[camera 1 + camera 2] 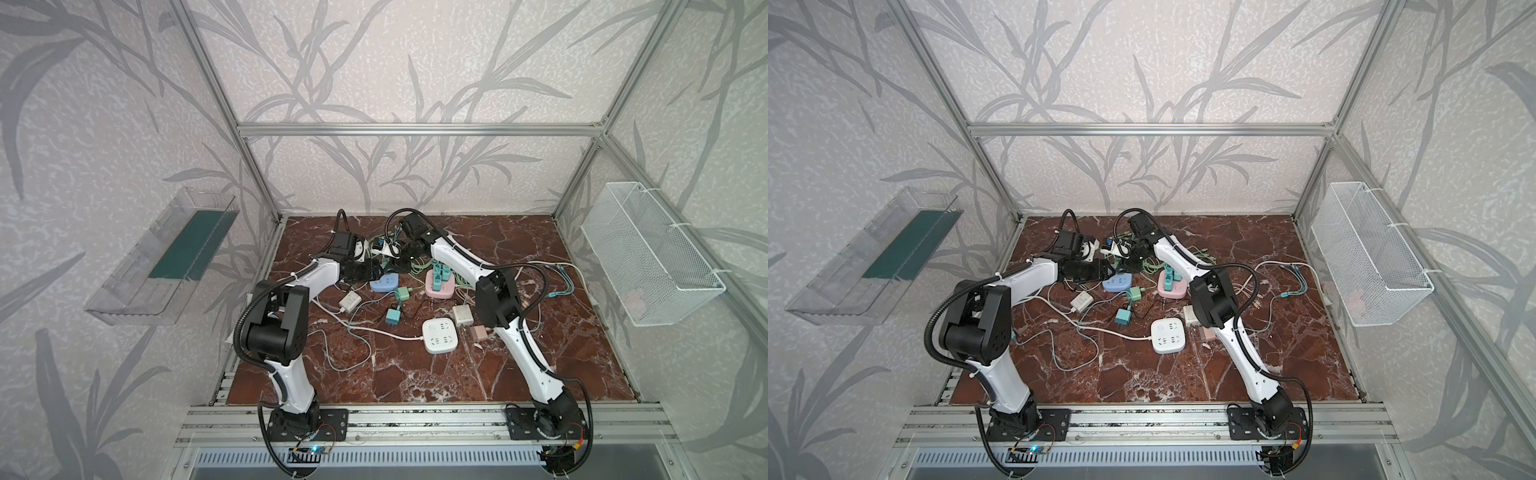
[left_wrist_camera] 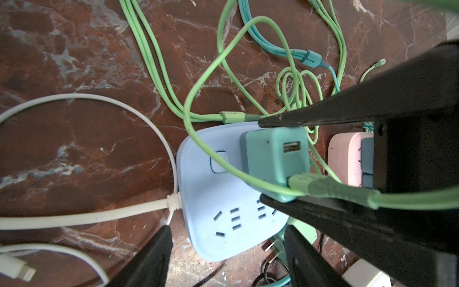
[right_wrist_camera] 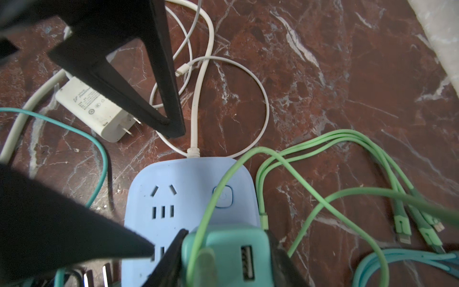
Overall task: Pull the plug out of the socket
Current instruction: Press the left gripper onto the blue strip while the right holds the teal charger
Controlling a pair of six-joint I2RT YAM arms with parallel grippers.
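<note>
Cable in pale green [image 2: 323,185] leaves one USB port of the teal plastic cube plug [image 2: 270,159], which stands seated at one end of the pale blue rounded power socket [image 2: 198,188] (its prongs are hidden). The socket lies flat toward the back middle of the red-brown marble tabletop [image 1: 415,382]. The right gripper [image 2: 260,160] is clamped on the plug, with a black finger against each of two opposite sides. The left gripper [image 2: 227,228] has its fingers spread, one just off the socket's cord end with a gap showing, the other near the plug end. The green cable loops over the socket's button, and a flat white cord [image 2: 99,216] exits the far end. A pink rounded socket [image 2: 345,159] sits just beside it, and a white charger block [image 3: 94,109] lies near. Bare marble opens toward the front rail.
</note>
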